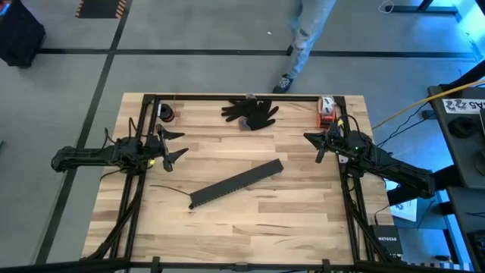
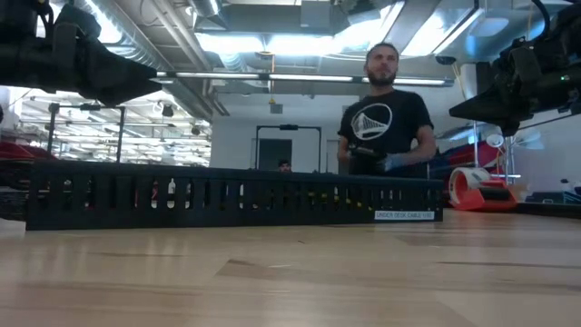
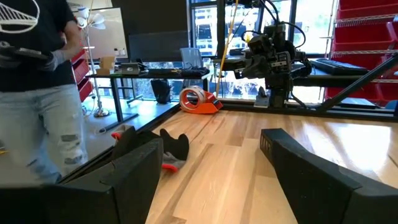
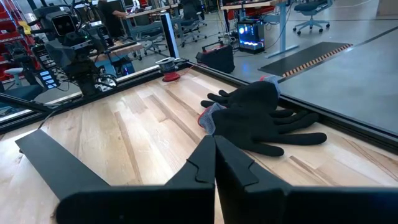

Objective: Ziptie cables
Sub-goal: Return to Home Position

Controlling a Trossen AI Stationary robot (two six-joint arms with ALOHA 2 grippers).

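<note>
The cables show along the table's left and right edges. A long black slotted channel point(image 1: 236, 183) lies slantwise on the wooden table's middle point(image 2: 236, 195), and a thin dark strip point(image 1: 170, 189) lies flat by its left end. My left gripper point(image 1: 180, 144) hovers open at the table's left side, above the wood, pointing level toward the right point(image 3: 211, 149). My right gripper point(image 1: 311, 139) hovers shut at the right side, pointing toward the far left point(image 4: 215, 146). Neither gripper has anything between its fingers.
Black gloves point(image 1: 250, 112) lie at the far edge's middle point(image 4: 261, 118). An orange tape dispenser point(image 1: 326, 111) stands at the far right corner, a small red and dark object point(image 1: 167, 114) at the far left. A person point(image 2: 386, 118) stands behind the far edge, holding something dark.
</note>
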